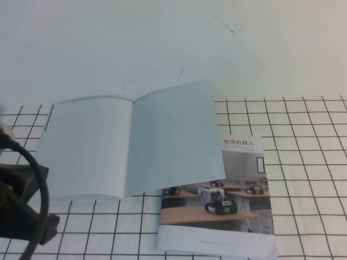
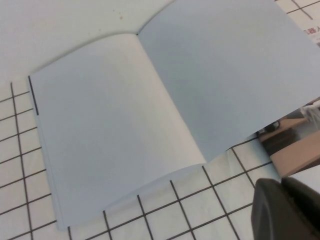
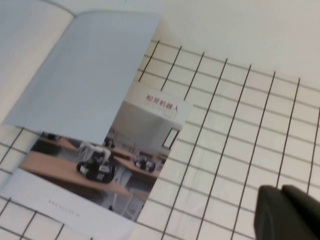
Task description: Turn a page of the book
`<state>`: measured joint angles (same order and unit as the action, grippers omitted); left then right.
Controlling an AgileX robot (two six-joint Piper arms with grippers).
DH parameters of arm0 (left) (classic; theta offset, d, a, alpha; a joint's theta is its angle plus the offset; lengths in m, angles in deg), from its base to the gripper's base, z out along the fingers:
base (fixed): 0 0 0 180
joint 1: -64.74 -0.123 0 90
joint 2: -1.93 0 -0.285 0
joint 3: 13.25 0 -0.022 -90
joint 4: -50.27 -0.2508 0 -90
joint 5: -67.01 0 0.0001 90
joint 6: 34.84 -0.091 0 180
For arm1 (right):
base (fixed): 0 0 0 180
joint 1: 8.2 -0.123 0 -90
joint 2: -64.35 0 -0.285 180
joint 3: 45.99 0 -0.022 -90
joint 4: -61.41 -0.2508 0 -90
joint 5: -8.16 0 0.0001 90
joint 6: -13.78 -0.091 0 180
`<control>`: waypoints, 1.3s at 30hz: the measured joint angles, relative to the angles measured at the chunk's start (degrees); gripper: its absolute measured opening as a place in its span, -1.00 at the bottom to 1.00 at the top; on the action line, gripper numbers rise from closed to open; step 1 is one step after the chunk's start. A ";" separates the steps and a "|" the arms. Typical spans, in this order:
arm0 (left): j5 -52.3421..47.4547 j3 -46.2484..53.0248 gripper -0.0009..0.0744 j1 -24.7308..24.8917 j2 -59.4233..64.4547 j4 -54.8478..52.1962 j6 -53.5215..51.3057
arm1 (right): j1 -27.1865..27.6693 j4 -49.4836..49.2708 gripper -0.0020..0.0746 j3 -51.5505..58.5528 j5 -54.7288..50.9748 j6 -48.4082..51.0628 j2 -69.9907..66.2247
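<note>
While the book (image 1: 130, 146) lies open on the table (image 1: 303, 179), both leaves showing plain pale blue-white, its right leaf overlaps the top of a second brochure (image 1: 227, 211) with a robot cover. The page (image 1: 176, 141) to turn is, I judge, that right leaf; it arches slightly off the spine, its far corner lifted.

The left gripper (image 1: 21, 211) sits at the near left corner, well clear of the book; whether it is wide or narrow I cannot tell. The right gripper (image 3: 287, 212) shows only as a dark tip in its wrist view, over bare grid near the brochure, and its state I cannot tell either.

Risks: the leaves look thin and glossy, so a gripper may slide across instead of catching an edge, or pinch several at once. Because the page rests on the brochure, a low approach could snag that cover and drag it. A hard pull might crease the leaf or shift the whole book, which is light and unanchored.

The table cloth is white with a black grid, matte, giving way to plain white farther back.
</note>
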<state>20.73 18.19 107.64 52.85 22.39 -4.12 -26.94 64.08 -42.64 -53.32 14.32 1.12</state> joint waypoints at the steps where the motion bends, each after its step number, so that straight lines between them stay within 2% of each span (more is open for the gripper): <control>1: 0.43 0.00 -0.98 0.00 0.00 0.55 0.00 | 0.00 -0.16 -0.92 3.43 0.46 -0.54 2.54; 4: 0.65 0.00 -0.98 0.00 0.00 2.89 -0.43 | 0.00 -1.08 -0.92 13.33 3.41 -1.43 10.30; 10: -1.71 0.00 -0.98 0.00 0.00 9.58 -4.21 | 0.00 -2.98 -0.92 31.98 16.43 1.03 26.36; 16: -1.38 0.00 -0.98 0.00 0.00 17.79 -5.94 | 0.00 -3.24 -0.92 43.49 22.14 2.02 35.81; 39: -2.30 0.00 -0.98 0.00 0.00 19.16 -6.44 | 0.00 -5.48 -0.92 50.22 17.18 2.04 37.96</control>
<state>18.43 18.19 107.64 52.85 41.54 -10.56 -26.94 58.60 7.58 -36.15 16.36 39.08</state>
